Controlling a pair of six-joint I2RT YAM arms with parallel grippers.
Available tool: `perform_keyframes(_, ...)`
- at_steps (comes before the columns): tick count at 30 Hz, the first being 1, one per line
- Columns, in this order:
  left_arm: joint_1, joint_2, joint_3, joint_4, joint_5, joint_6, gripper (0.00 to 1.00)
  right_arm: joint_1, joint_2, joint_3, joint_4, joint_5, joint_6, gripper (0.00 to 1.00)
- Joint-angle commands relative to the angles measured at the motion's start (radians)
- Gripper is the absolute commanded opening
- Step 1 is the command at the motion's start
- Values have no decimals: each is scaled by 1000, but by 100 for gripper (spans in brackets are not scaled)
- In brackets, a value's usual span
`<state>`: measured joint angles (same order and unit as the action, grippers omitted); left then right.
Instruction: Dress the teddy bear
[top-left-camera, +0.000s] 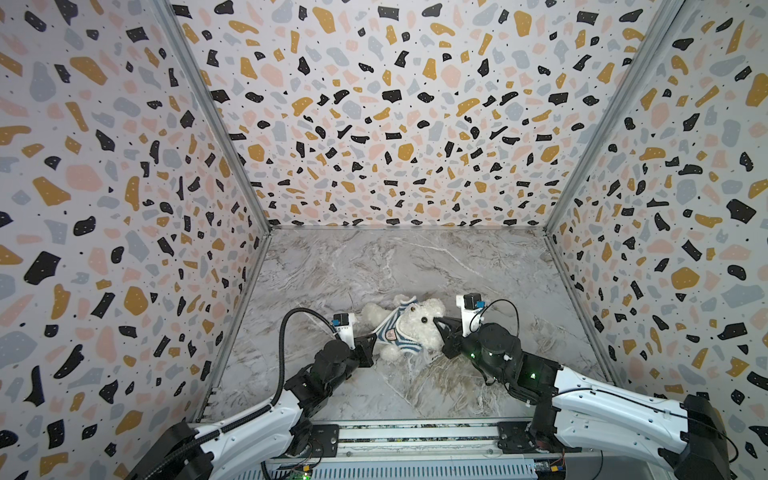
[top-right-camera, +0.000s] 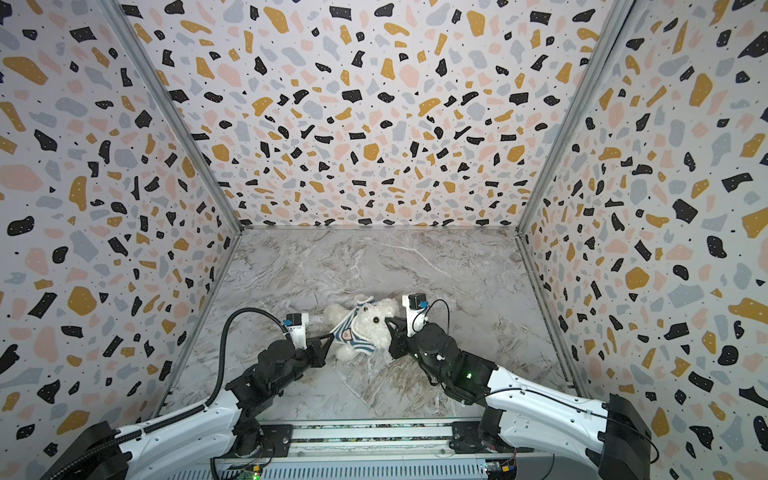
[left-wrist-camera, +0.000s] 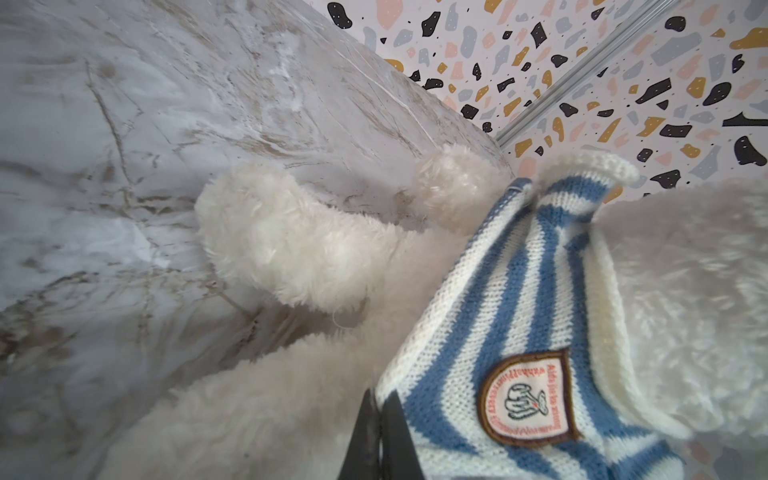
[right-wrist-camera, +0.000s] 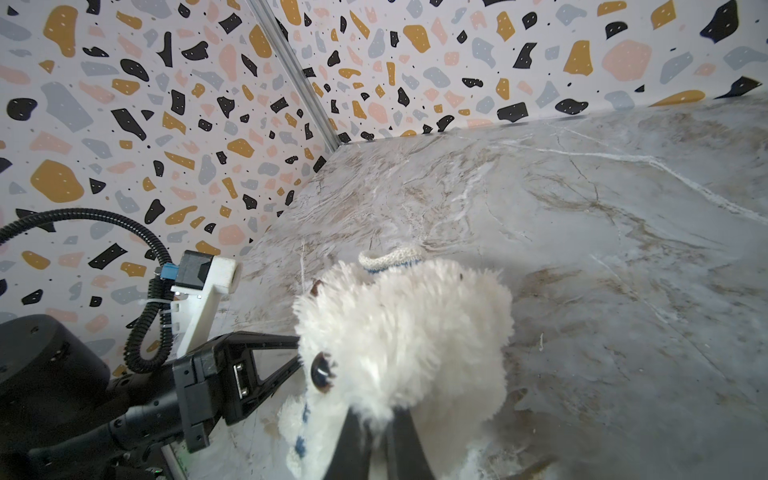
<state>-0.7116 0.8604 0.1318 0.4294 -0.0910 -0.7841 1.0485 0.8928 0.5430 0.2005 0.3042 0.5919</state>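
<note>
The white fluffy teddy bear (top-left-camera: 426, 316) (top-right-camera: 374, 318) lies on the marble table in both top views, head toward the right. A blue-and-white striped shirt (top-left-camera: 395, 330) (top-right-camera: 351, 332) with a badge sits round its chest, while its legs (left-wrist-camera: 282, 241) are bare. My left gripper (top-left-camera: 372, 338) (top-right-camera: 331, 337) (left-wrist-camera: 380, 401) is shut on the shirt's lower hem (left-wrist-camera: 519, 291). My right gripper (top-left-camera: 437, 322) (top-right-camera: 388, 322) (right-wrist-camera: 376, 419) is shut on the fur of the bear's head (right-wrist-camera: 407, 332), beside its dark eye (right-wrist-camera: 322, 372).
Terrazzo-patterned walls (top-left-camera: 399, 124) enclose the marble table (top-left-camera: 457, 266) on the left, back and right. A metal rail (top-left-camera: 415, 432) carrying both arm bases runs along the front edge. The left arm's black cable (top-left-camera: 286, 332) loops up near the left wall.
</note>
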Motion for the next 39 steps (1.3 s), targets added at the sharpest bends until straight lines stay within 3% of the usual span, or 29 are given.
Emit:
perform_keyframes(1, 29, -7, 10, -121, -87, 49, 0, -24, -53, 10, 53, 16, 36, 0)
perform_keyframes(6, 31, -26, 27, -146, -88, 86, 0, -24, -41, 24, 47, 7, 20, 0)
perform_keyframes(11, 25, -28, 78, -56, 151, 184, 2, -24, 11, 36, 75, -34, -46, 0)
perform_keyframes(17, 21, -34, 100, -93, 230, 196, 40, -100, 76, 73, 108, -247, -237, 0)
perform_keyframes(19, 21, -44, 98, -102, 235, 186, 44, -143, 75, 89, 100, -329, -318, 0)
perform_keyframes(25, 22, -131, 102, -119, 230, 163, 46, -206, 84, 70, 106, -502, -662, 0)
perform_keyframes(39, 23, -241, 344, -383, 137, 220, 46, -211, 123, -45, 286, -698, -1157, 0)
